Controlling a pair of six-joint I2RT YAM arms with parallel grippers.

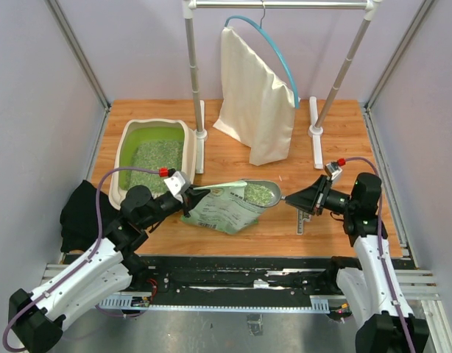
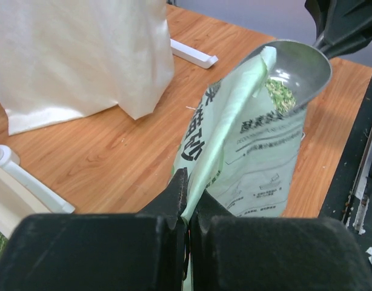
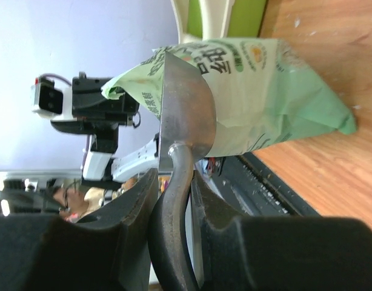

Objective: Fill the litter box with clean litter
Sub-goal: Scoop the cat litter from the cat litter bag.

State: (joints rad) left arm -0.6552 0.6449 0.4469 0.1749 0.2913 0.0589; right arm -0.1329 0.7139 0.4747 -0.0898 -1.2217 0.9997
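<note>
My left gripper (image 2: 187,197) pinches the limp bag (image 1: 222,209) by its lip, my right gripper (image 3: 172,182) clamps the scoop (image 3: 186,115) by its stiff handle, and I'd keep the bowl level because its loose clean litter (image 1: 258,194) spills easily on the way to the litter box (image 1: 189,147) back-left

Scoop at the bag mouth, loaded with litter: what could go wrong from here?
1. The scoop holds litter, and the litter box sits beyond the bag and the left claw; granules may spill onto the table on the way.
2. The left claw pinches only a thin fold of the bag's edge; it could slip and the mouth collapse.
3. The right claw grips the narrow handle; the scoop might roll and tip.
</note>
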